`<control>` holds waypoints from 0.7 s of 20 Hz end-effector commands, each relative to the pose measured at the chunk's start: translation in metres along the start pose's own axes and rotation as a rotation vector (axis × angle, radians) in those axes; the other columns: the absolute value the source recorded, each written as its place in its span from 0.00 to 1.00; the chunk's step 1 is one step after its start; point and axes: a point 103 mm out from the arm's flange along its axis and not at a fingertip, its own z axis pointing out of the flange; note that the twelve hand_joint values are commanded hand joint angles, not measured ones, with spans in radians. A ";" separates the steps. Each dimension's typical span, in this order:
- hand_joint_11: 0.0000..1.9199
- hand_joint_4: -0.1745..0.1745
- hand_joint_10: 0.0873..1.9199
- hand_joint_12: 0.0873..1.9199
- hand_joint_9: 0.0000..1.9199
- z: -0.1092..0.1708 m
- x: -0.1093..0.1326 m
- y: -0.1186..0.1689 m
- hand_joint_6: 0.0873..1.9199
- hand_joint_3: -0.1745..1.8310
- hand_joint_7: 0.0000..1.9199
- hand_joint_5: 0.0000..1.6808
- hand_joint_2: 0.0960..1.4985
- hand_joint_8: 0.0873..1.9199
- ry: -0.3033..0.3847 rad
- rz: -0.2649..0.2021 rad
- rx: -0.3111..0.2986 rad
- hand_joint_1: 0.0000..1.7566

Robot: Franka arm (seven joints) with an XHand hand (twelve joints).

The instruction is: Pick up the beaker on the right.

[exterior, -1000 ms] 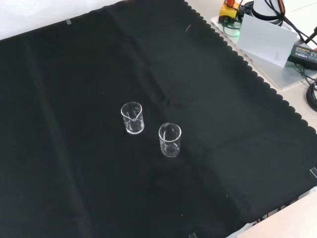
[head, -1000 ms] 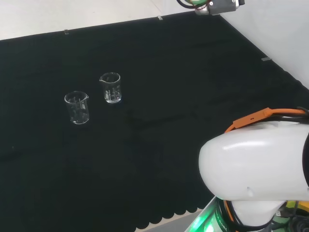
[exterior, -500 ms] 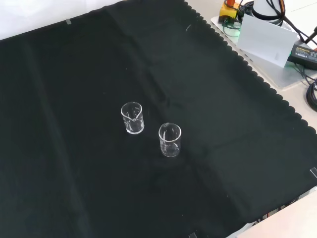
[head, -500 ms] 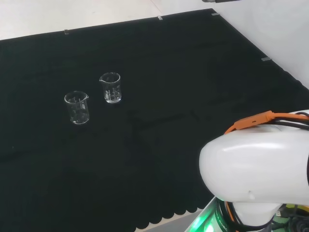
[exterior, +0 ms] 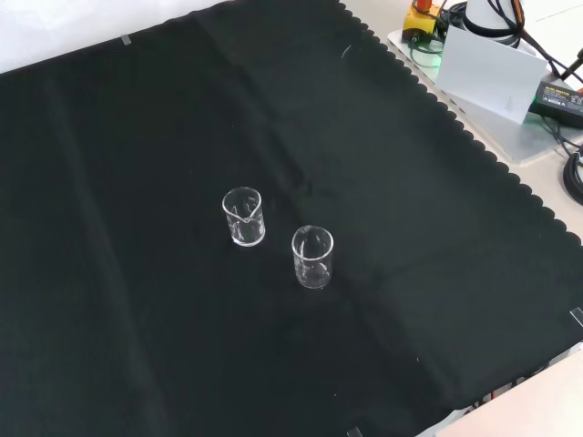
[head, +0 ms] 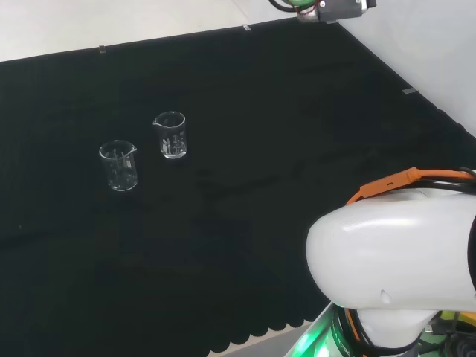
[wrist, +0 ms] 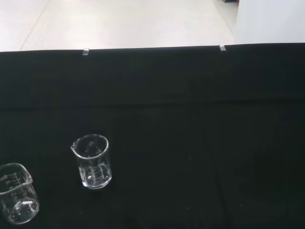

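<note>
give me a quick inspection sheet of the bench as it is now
surface: black cloth with a scalloped edge covers the bench, lying flat with faint creases
job's things: two clear beakers, upright, apart and apparently empty; the right beaker in the head view is the upper left one in the front view; the other beaker stands to its left in the head view
clutter: nothing seen on the cloth
hand: nothing seen; the arm's white link sits at the head view's lower right
cables: orange cable over the link; black cables off the cloth at the front view's right
surroundings: white card and small devices beside the cloth, pale floor beyond
</note>
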 end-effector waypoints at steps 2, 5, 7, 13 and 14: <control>0.00 0.39 0.29 0.42 0.07 0.031 0.011 0.018 0.00 0.19 0.05 0.13 0.73 0.21 0.043 -0.003 -0.015 0.24; 0.00 0.38 0.29 0.42 0.07 0.048 0.011 0.034 0.00 0.19 0.05 0.13 0.72 0.22 0.074 -0.013 -0.015 0.25; 0.00 0.38 0.29 0.43 0.07 0.061 0.008 0.051 0.00 0.19 0.05 0.13 0.71 0.22 0.116 -0.024 -0.020 0.27; 0.00 0.37 0.30 0.49 0.10 0.107 -0.006 0.100 0.00 0.28 0.06 0.14 0.60 0.25 0.187 -0.078 -0.042 0.34; 0.00 0.37 0.30 0.50 0.11 0.116 -0.008 0.108 0.00 0.30 0.06 0.14 0.58 0.25 0.197 -0.081 -0.028 0.35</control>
